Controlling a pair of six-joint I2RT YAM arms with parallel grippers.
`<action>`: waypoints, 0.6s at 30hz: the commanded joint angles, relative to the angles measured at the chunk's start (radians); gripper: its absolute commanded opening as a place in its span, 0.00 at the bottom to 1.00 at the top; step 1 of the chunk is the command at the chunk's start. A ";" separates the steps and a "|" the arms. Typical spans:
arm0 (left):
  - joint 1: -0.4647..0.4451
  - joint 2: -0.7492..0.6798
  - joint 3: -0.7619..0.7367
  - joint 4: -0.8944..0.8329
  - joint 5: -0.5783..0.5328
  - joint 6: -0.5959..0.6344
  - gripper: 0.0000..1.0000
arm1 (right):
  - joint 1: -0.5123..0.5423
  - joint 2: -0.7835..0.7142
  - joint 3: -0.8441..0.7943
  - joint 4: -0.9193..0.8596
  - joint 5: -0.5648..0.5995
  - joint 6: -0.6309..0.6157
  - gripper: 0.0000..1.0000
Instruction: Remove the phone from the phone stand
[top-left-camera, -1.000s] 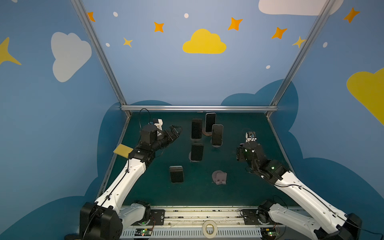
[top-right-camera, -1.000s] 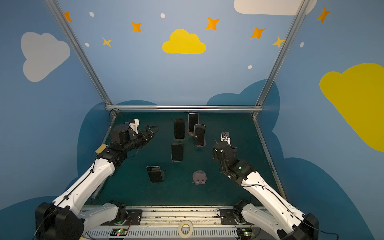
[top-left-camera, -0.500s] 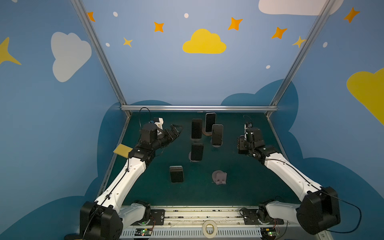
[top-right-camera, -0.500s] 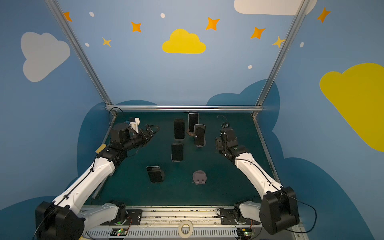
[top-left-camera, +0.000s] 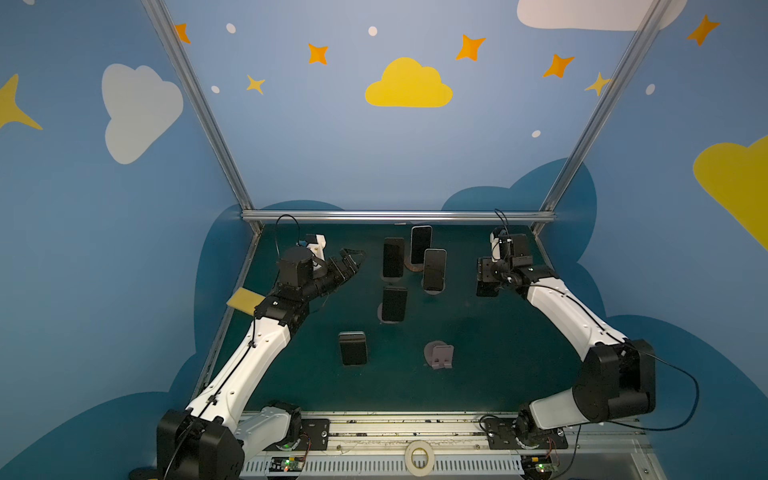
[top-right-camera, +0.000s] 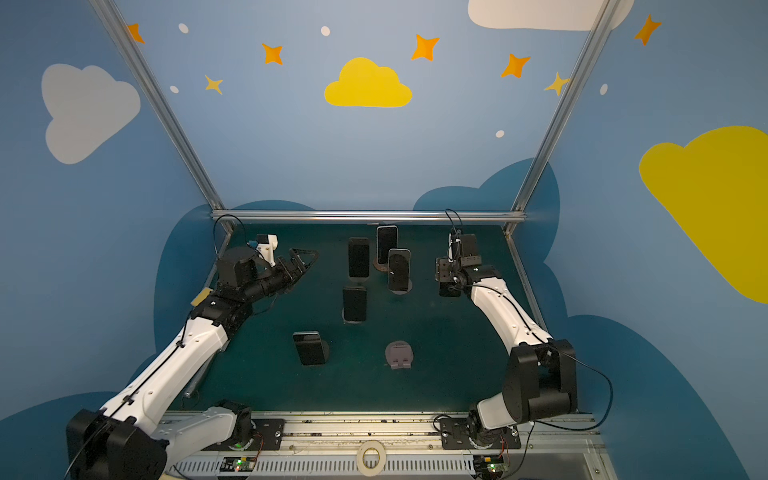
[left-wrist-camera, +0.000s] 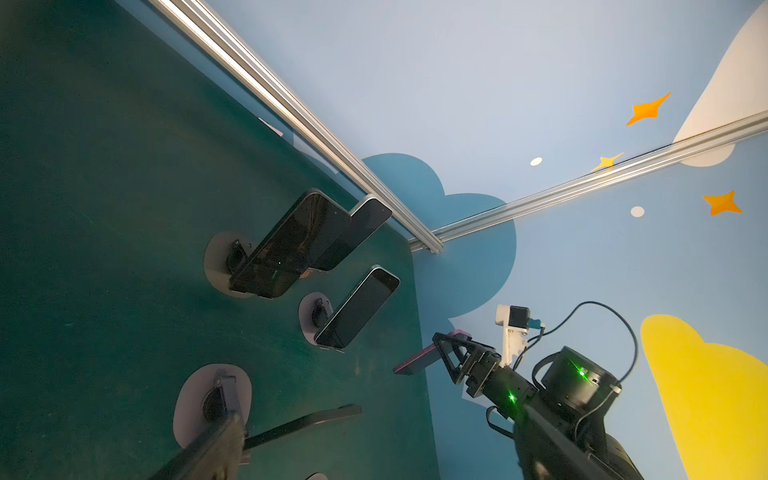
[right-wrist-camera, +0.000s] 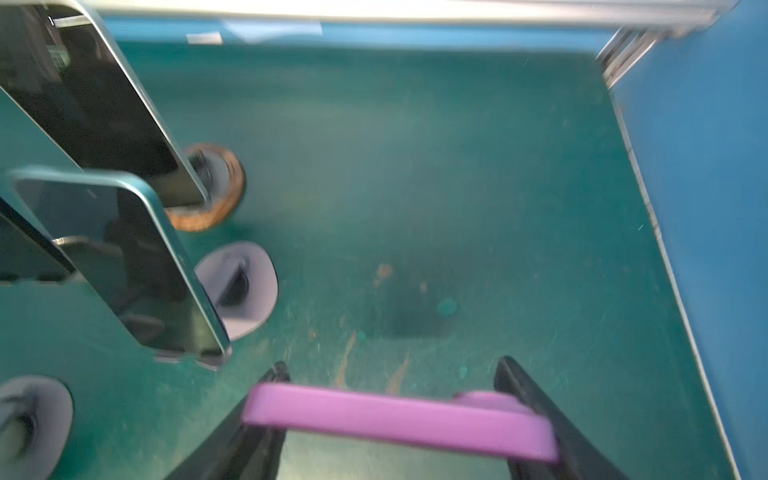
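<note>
Two white robot arms reach over a dark green bench (top-left-camera: 478, 365) inside a blue booth painted with clouds and stars.

The right end effector (right-wrist-camera: 399, 419) grips a phone (right-wrist-camera: 399, 419) in a purple case across its width, one black finger (right-wrist-camera: 536, 415) on each long edge. In the left wrist view the phone (left-wrist-camera: 417, 358) sticks out from the right end effector (left-wrist-camera: 446, 353), lifted clear of the bench. In both top views it shows only as a dark slab (top-left-camera: 487, 286) hanging below the right end effector (top-left-camera: 488, 276), near the bench's far right corner.

The empty stand (top-left-camera: 438, 354) is well apart from that end effector, toward the front middle of the bench. It is a grey round base with a small cradle, also seen in a top view (top-right-camera: 399, 354).

The left end effector (top-left-camera: 351, 262) hangs over the far left of the bench with its fingers spread wide and nothing between them.

Between the two end effectors, five more phones lean on stands. Three cluster toward the back, the rearmost (top-left-camera: 421, 245) on a brown base. One (top-left-camera: 394, 303) sits in the middle, and one (top-left-camera: 353, 348) is nearer the front, below the left end effector. The closest to the right end effector is a teal-edged phone (right-wrist-camera: 124, 266) on a grey base.
</note>
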 joint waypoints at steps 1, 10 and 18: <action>0.010 -0.009 0.030 0.019 0.021 0.006 1.00 | -0.013 0.029 0.060 -0.039 -0.038 -0.025 0.59; 0.010 0.028 0.039 0.016 0.053 0.007 1.00 | -0.039 0.170 0.176 -0.141 -0.089 -0.054 0.59; 0.010 -0.006 0.037 0.026 0.059 0.022 1.00 | -0.058 0.402 0.478 -0.446 -0.136 -0.069 0.59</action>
